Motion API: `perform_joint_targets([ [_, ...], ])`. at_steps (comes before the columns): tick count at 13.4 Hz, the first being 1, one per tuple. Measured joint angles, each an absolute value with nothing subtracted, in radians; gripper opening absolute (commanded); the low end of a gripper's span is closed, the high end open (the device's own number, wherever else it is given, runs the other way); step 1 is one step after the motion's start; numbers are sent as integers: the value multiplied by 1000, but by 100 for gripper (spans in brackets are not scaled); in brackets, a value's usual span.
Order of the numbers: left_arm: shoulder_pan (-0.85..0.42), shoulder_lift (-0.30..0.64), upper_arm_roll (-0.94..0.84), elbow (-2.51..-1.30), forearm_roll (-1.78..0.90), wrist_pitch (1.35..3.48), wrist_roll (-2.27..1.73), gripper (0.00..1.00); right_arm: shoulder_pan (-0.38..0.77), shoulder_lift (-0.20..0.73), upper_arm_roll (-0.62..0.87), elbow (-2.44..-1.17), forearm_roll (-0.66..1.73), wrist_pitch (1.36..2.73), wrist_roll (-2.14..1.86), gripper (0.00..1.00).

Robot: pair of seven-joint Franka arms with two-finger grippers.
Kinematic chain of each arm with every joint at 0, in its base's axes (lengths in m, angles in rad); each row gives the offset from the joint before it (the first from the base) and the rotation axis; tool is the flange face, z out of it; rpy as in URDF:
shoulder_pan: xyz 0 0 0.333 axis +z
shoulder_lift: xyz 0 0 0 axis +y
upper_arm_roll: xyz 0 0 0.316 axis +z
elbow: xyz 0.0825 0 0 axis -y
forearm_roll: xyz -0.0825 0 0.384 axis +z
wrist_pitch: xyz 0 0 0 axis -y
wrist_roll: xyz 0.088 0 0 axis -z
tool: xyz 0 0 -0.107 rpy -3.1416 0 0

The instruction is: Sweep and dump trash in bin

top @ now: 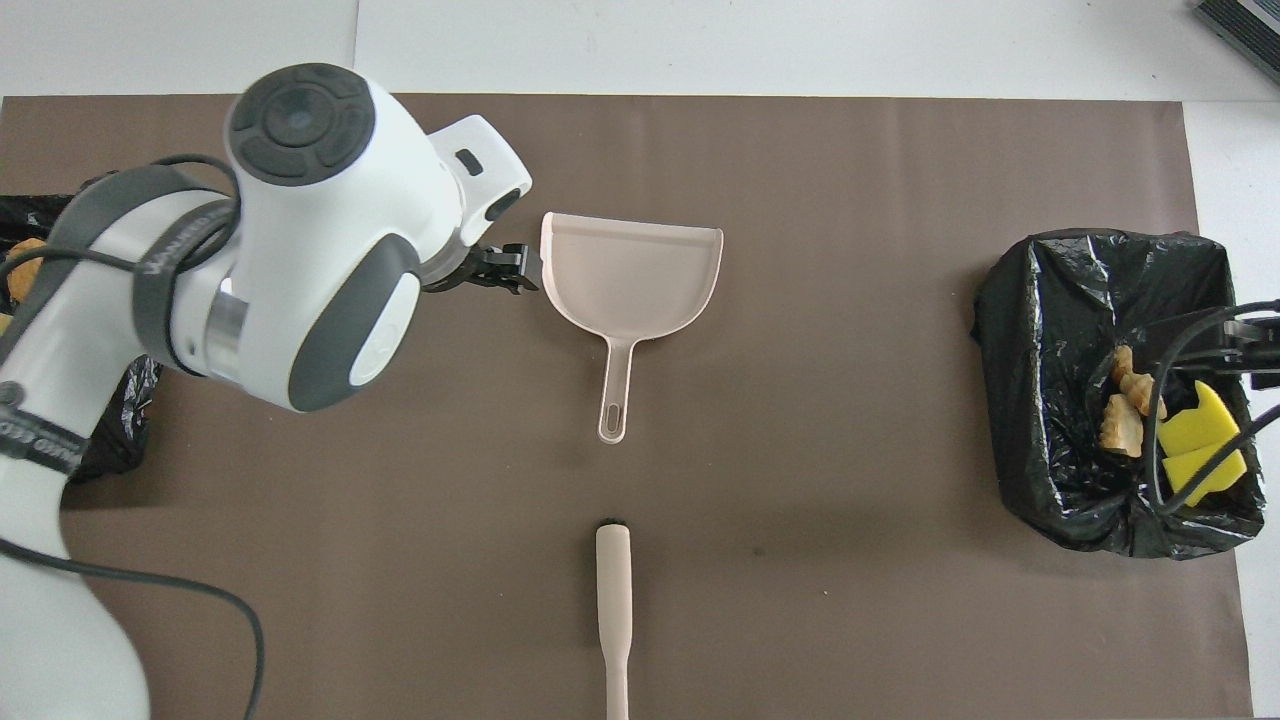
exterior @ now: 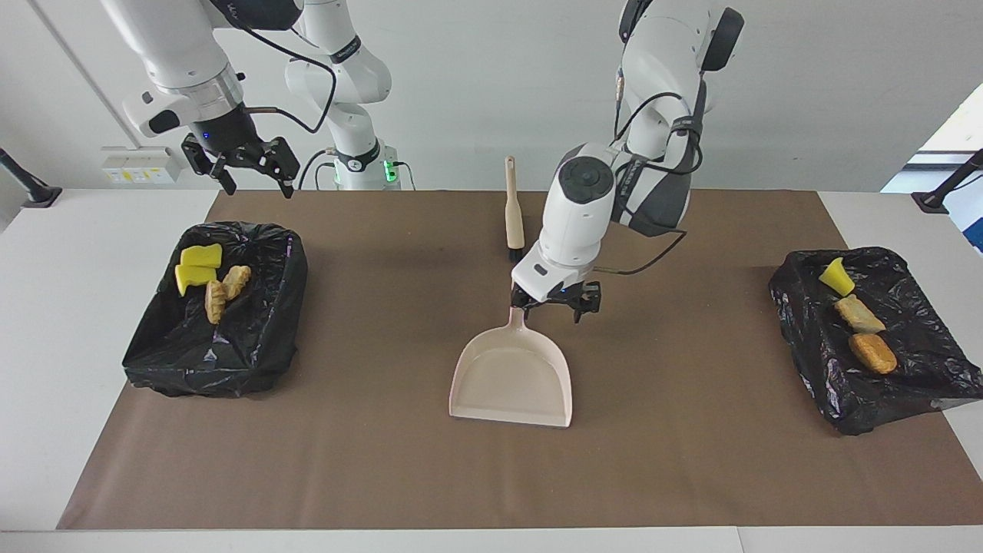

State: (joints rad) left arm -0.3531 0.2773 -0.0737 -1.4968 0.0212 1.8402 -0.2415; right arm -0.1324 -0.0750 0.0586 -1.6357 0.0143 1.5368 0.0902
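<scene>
The beige dustpan (exterior: 511,380) (top: 630,270) lies flat and empty on the brown mat, its handle pointing toward the robots. My left gripper (exterior: 554,306) (top: 500,278) hangs open well above the mat beside the dustpan, holding nothing. The trash sits in two black-lined bins. Yellow sponges (exterior: 198,265) (top: 1205,445) and croissant-like pieces (exterior: 226,288) (top: 1125,410) are in the bin (exterior: 230,361) (top: 1040,300) at the right arm's end. A yellow wedge (exterior: 835,276), a striped piece (exterior: 858,313) and a brown nugget (exterior: 872,353) are in the other bin (exterior: 914,384). My right gripper (exterior: 257,173) waits open, high over the first bin's rim.
The beige-handled brush (exterior: 513,215) (top: 612,610) lies on the mat nearer to the robots than the dustpan, bristles toward the pan. In the overhead view the left arm covers most of the bin at its end of the table.
</scene>
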Motion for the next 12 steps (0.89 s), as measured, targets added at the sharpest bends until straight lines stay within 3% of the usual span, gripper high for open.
perform_joint_targets([
  [5,-229,35,-70,-1616,21,1691,-38,100,-133,-75,70,-1636,14,1537,90,100],
  [9,-189,-31,-69,-1609,19,1627,1,100,-61,-72,64,-1636,13,1536,90,100],
  [12,-165,-38,-64,-1536,14,1516,59,100,-1,-71,23,-1636,2,1536,90,100],
])
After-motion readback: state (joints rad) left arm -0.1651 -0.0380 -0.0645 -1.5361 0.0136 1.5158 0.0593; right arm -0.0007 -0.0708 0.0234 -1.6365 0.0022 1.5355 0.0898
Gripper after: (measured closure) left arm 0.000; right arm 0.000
